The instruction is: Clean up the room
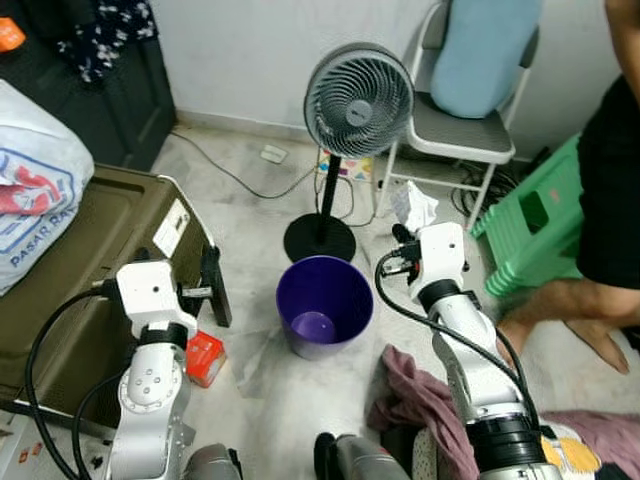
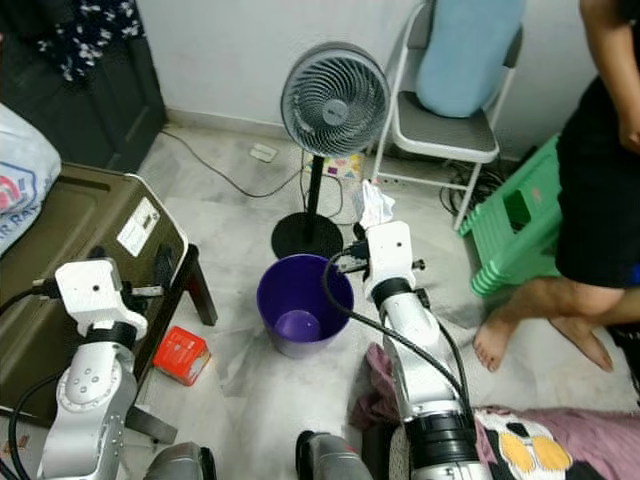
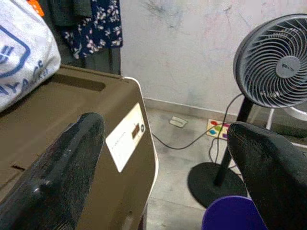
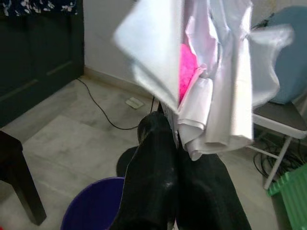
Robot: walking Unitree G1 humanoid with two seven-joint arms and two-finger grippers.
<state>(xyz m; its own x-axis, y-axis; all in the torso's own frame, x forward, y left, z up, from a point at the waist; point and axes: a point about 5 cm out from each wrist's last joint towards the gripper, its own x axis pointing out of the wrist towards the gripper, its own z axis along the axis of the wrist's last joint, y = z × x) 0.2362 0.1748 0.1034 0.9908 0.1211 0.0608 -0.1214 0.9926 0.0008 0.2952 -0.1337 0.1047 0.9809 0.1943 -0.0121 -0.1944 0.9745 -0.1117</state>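
A purple bin (image 1: pixel 323 303) stands on the floor between my arms, with a small scrap lying at its bottom. My right gripper (image 1: pixel 404 232) is shut on a crumpled white wrapper (image 1: pixel 414 207) with a pink patch inside (image 4: pixel 188 67). It holds the wrapper just beyond the bin's right rim, near the fan base. The left gripper (image 3: pixel 168 158) is open and holds nothing; it hangs above the floor to the left of the bin (image 3: pixel 230 213), next to the brown box (image 3: pixel 67 124). A small red carton (image 1: pixel 204 358) lies on the floor by my left arm.
A standing fan (image 1: pixel 352 110) rises just behind the bin, and a folding chair (image 1: pixel 462 125) is behind it. A green stool (image 1: pixel 532 220) and a person's leg (image 1: pixel 560 300) are on the right. Clothes (image 1: pixel 420 400) lie by my right arm. A cable (image 1: pixel 230 175) crosses the floor.
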